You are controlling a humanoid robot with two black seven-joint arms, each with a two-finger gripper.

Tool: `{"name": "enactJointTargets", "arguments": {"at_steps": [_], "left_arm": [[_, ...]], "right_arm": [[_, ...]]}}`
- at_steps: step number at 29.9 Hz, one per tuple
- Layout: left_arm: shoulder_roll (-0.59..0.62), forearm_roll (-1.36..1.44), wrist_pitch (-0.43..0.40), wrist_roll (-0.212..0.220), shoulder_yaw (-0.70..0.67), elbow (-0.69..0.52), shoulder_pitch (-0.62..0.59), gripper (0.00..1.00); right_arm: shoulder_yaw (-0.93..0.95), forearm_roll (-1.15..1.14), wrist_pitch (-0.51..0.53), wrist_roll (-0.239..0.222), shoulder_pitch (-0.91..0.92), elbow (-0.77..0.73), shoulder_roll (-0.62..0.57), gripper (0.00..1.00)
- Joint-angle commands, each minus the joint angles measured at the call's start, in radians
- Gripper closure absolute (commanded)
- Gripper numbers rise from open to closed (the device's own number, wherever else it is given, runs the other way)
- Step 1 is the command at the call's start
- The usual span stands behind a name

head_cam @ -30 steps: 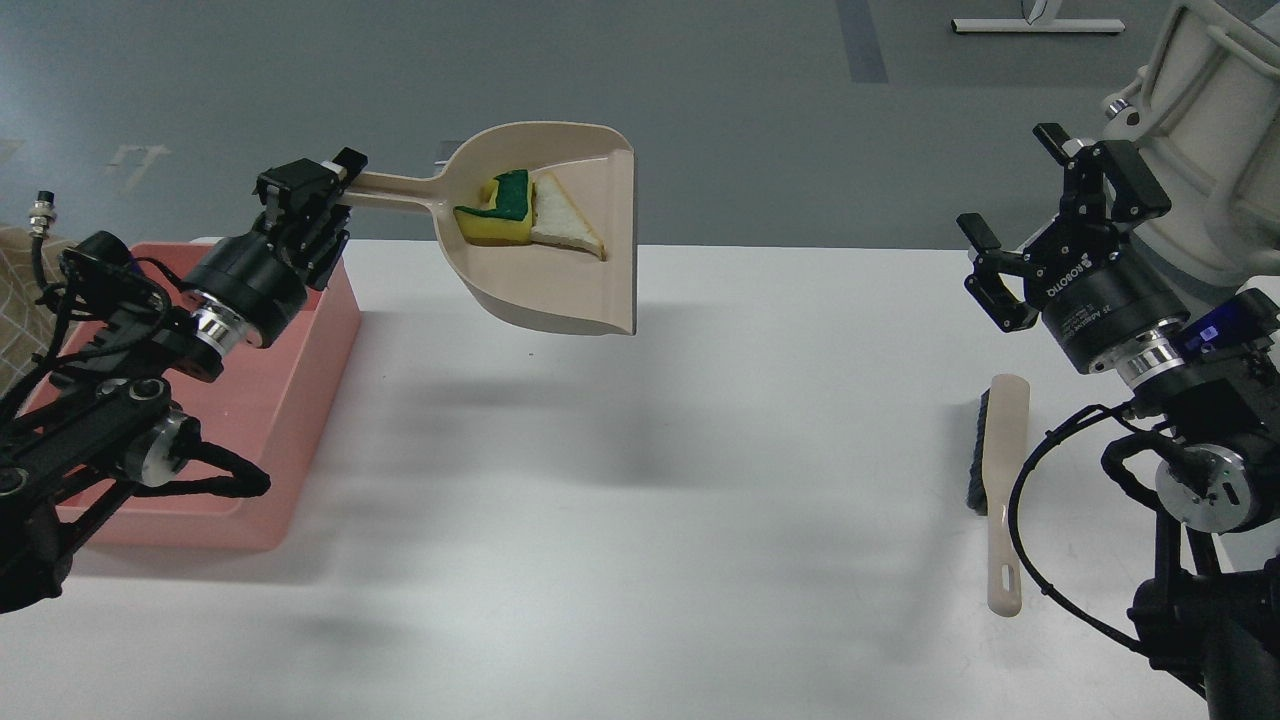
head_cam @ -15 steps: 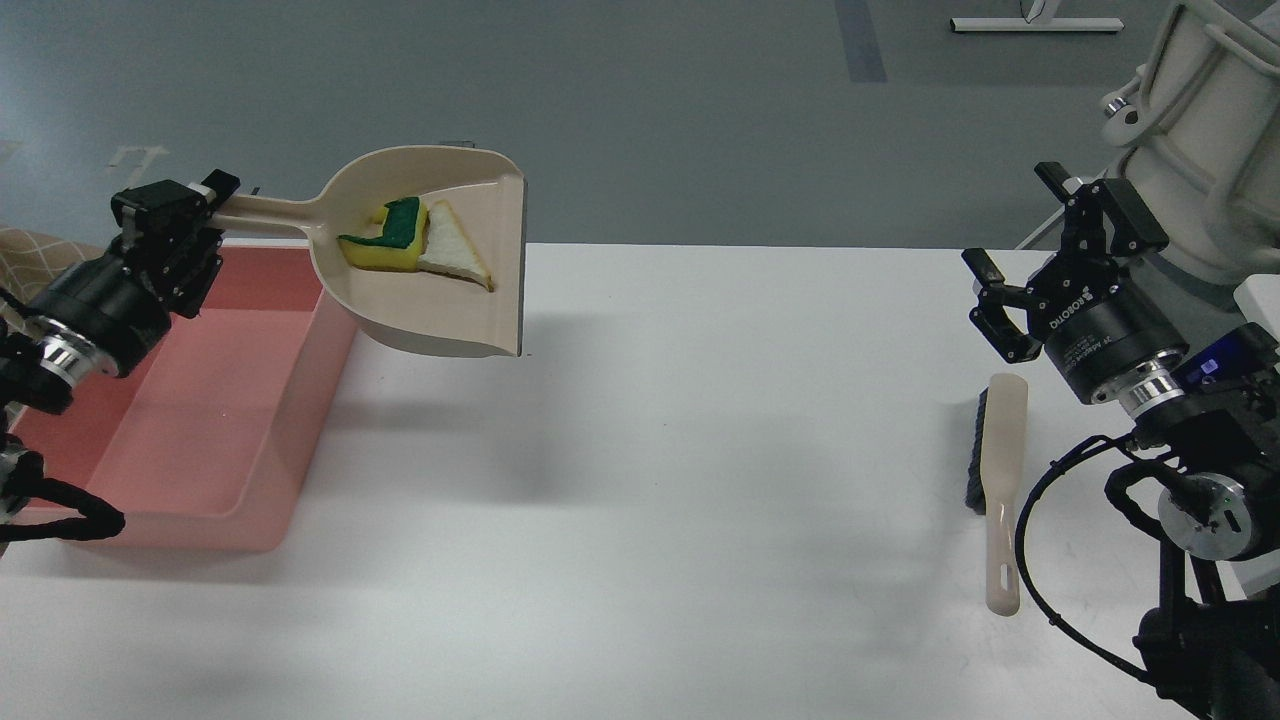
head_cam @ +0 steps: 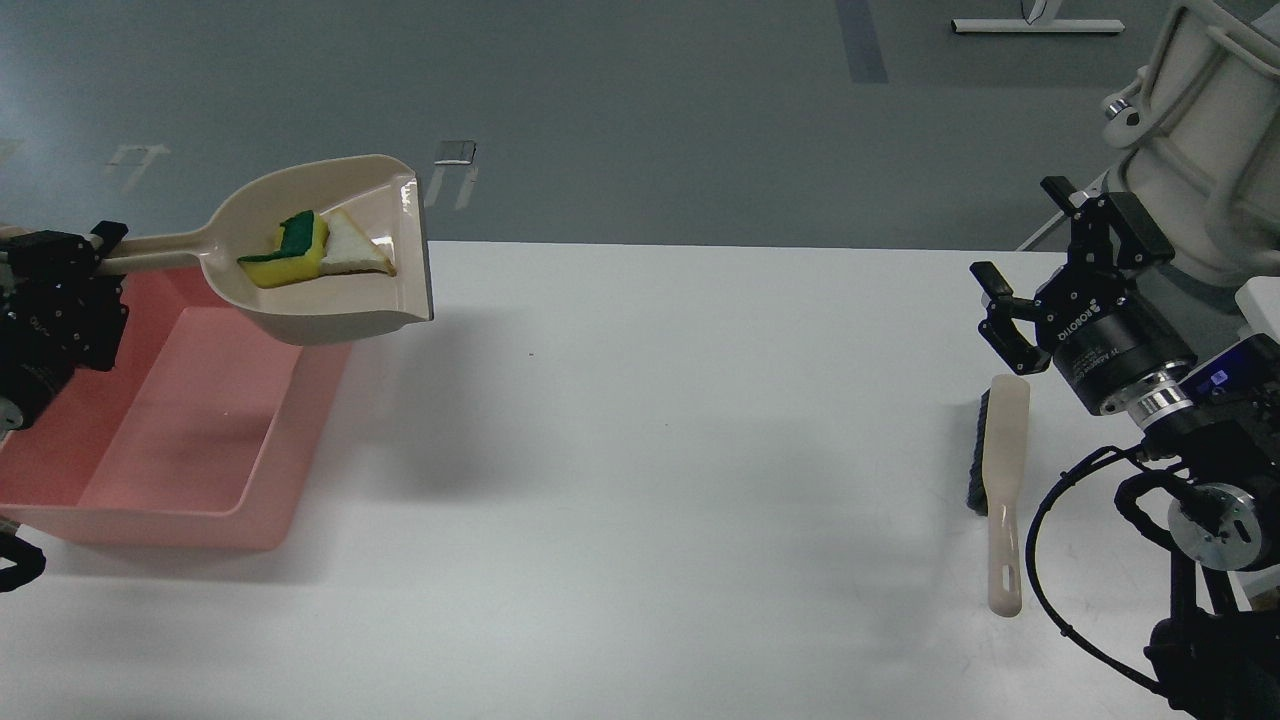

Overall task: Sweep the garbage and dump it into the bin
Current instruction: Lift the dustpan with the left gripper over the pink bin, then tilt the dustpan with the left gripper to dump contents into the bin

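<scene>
Since a second before, the left claw, clamped on the dustpan handle, had carried sponge and bread slice over the bin, dumping pending; right claw stood apart.

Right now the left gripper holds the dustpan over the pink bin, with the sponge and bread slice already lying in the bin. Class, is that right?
Not quite. The head view shows the sponge and bread slice lying in the dustpan, not in the pink bin. The left gripper does hold the dustpan by its handle over the bin.
</scene>
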Motion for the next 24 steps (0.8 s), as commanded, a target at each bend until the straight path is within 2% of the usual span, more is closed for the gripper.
{"name": "enactJointTargets", "arguments": {"at_steps": [1, 6, 12, 24], "left_arm": [[0.005, -0.011, -0.019, 0.0, -0.001, 0.08, 0.002, 1.0], [0.0, -0.014, -0.148, 0.0, 0.0, 0.249, 0.003, 1.0], [0.005, -0.034, -0.252, 0.0, -0.004, 0.369, 0.005, 1.0], [0.066, 0.018, -0.318, 0.0, -0.004, 0.373, 0.003, 1.0]], "right_arm": [[0.0, 0.0, 0.0, 0.0, 0.0, 0.002, 0.0, 0.0], [0.0, 0.0, 0.0, 0.0, -0.01, 0.002, -0.023, 0.0], [-0.003, 0.0, 0.0, 0.0, -0.023, 0.002, -0.035, 0.0], [0.0, 0.0, 0.0, 0.0, -0.03, 0.002, -0.038, 0.0]]}}
